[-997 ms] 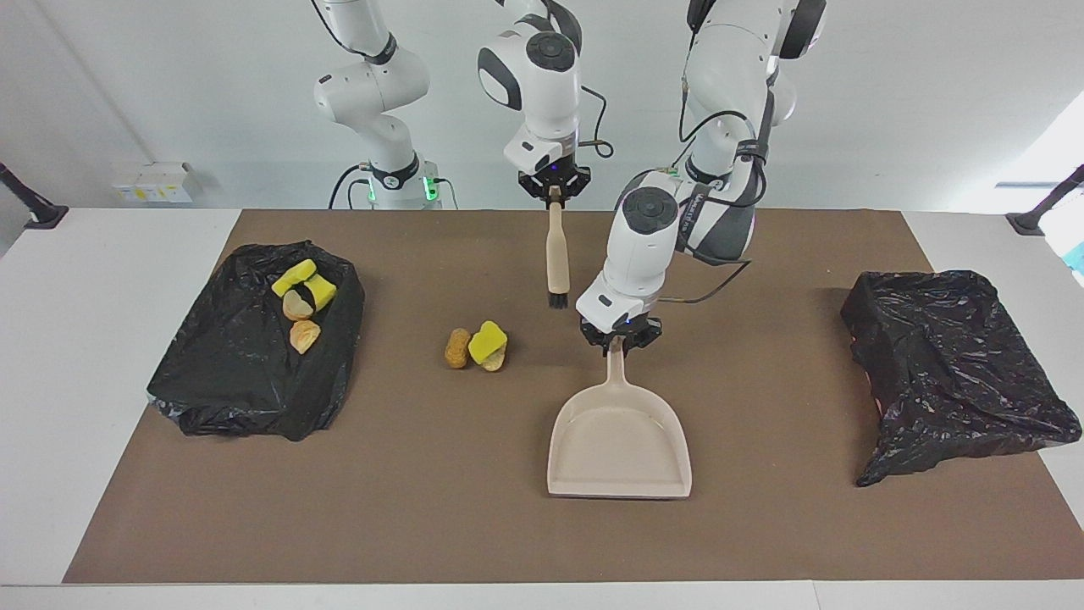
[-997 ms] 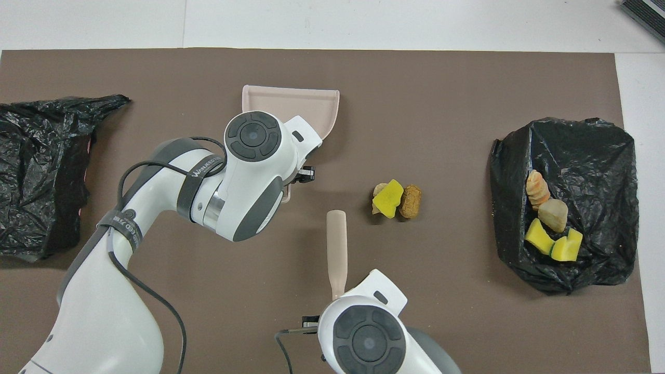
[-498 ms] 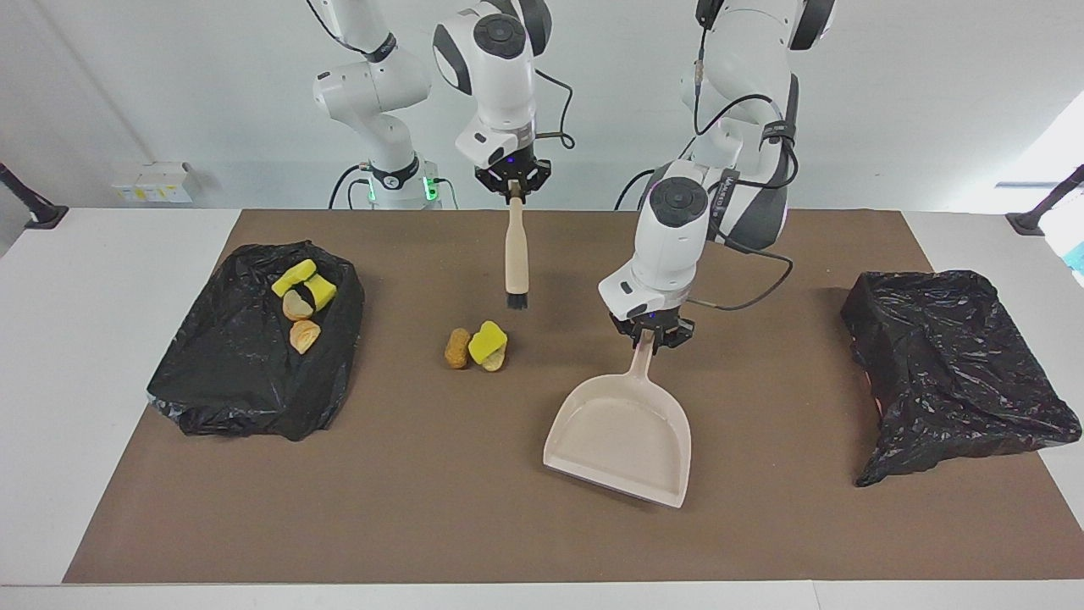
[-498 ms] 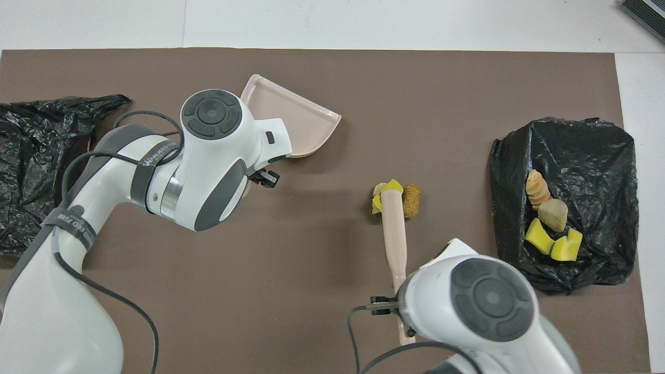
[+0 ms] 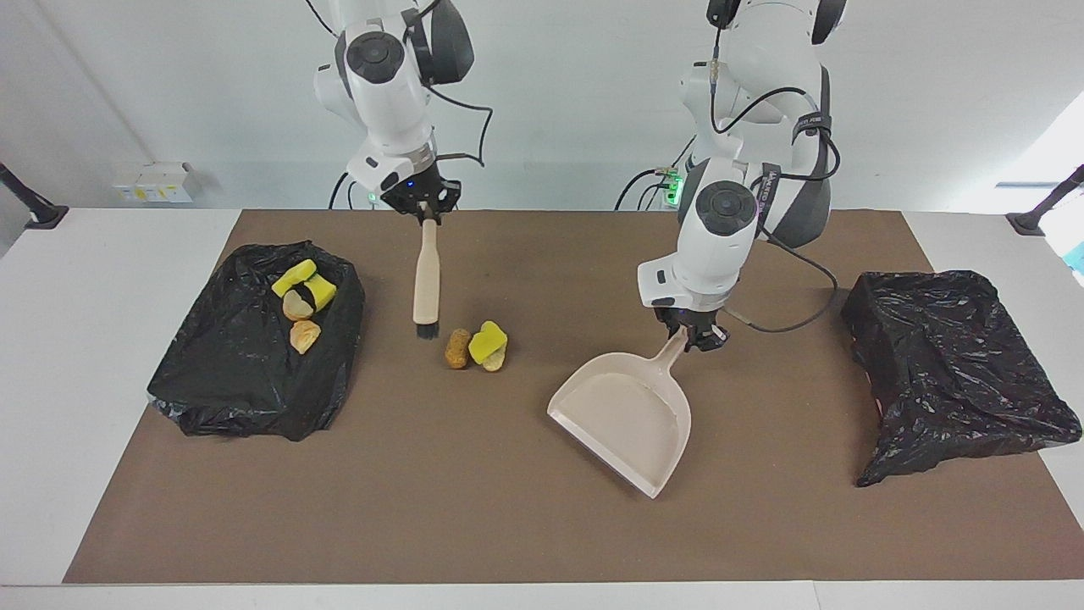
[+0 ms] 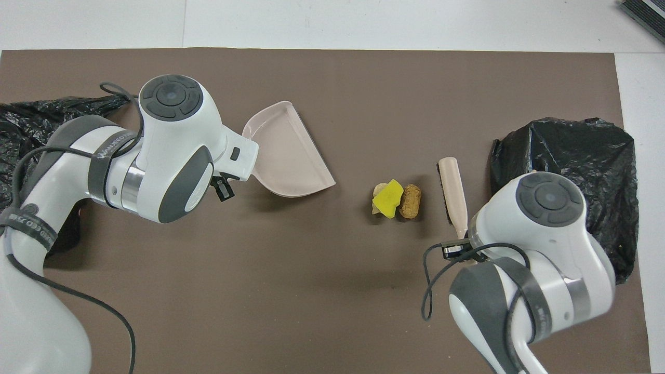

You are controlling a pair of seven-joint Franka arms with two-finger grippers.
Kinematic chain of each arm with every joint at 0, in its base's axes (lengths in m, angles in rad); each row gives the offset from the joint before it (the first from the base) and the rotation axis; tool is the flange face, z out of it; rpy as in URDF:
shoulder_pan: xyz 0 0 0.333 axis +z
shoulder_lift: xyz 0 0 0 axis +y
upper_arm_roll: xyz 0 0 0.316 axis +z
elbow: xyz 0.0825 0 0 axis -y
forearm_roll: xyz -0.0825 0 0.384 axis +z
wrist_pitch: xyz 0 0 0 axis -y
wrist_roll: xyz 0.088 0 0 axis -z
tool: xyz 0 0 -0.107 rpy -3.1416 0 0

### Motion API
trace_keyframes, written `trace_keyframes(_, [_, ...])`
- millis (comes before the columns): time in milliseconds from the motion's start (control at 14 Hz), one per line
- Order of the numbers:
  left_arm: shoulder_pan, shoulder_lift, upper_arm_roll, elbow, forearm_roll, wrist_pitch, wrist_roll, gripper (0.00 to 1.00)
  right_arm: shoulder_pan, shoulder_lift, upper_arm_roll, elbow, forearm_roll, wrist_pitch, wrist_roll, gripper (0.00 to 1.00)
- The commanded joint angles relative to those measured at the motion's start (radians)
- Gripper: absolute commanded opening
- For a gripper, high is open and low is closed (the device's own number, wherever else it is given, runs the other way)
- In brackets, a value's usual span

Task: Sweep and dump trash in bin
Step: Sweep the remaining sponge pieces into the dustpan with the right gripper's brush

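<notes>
Brown mat over a white table (image 5: 102, 356), black-bagged bin (image 5: 254, 364) at the right arm's end. Loose trash (image 5: 476, 346), a yellow sponge chunk with beige and orange-brown lumps, mid-mat. Right gripper (image 5: 423, 206) clamped on a beige wooden-handled brush (image 5: 426, 284), handle roughly level, bristles just beside the pile on its bin side. Left gripper (image 5: 699, 332) shut on a beige plastic dustpan (image 5: 622, 415), mouth angled toward the pile, toward the left arm's end. Brush nearer; probable sweep away from the bin, into the pan.
</notes>
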State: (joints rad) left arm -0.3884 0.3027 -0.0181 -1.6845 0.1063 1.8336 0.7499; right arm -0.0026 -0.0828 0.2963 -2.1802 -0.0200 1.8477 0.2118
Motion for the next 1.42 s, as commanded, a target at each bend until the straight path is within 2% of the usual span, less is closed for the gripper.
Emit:
trace_keyframes(0, [-0.017, -0.059, -0.002, -0.064, 0.056, -0.03, 0.155, 0.0, 0.004, 0.026, 0.014, -0.018, -0.026, 0.021, 0.052, 0.0])
trace_keyframes(142, [-0.03, -0.088, -0.006, -0.124, 0.056, -0.004, 0.178, 0.0, 0.018, 0.023, 0.014, -0.033, -0.02, 0.025, 0.055, 0.0])
trace_keyframes(356, [-0.07, -0.148, -0.006, -0.259, 0.056, 0.137, 0.174, 0.0, 0.022, 0.041, 0.015, -0.061, -0.008, 0.068, 0.066, 0.0])
trace_keyframes(569, [-0.105, -0.157, -0.006, -0.316, 0.056, 0.2, 0.161, 0.0, 0.071, 0.086, 0.015, -0.067, 0.034, 0.117, 0.099, 0.0])
trace_keyframes(712, [-0.125, -0.191, -0.008, -0.375, 0.056, 0.24, 0.088, 0.0, 0.107, 0.103, 0.015, -0.065, 0.125, 0.154, 0.107, 0.0])
trace_keyframes(854, [-0.156, -0.235, -0.006, -0.447, 0.056, 0.266, -0.051, 0.0, 0.175, 0.141, 0.015, -0.061, 0.159, 0.192, 0.112, 0.0])
trace_keyframes(997, [-0.178, -0.246, -0.006, -0.461, 0.056, 0.268, -0.099, 0.0, 0.24, 0.17, 0.015, -0.055, 0.193, 0.261, 0.155, 0.0])
trace_keyframes(1139, [-0.179, -0.25, -0.008, -0.477, 0.056, 0.283, -0.095, 0.0, 0.286, 0.179, 0.015, -0.02, 0.251, 0.268, 0.149, 0.0])
trace_keyframes(1352, [-0.169, -0.274, -0.008, -0.538, 0.056, 0.381, -0.054, 0.0, 0.322, 0.207, 0.015, 0.068, 0.311, 0.251, 0.158, 0.0])
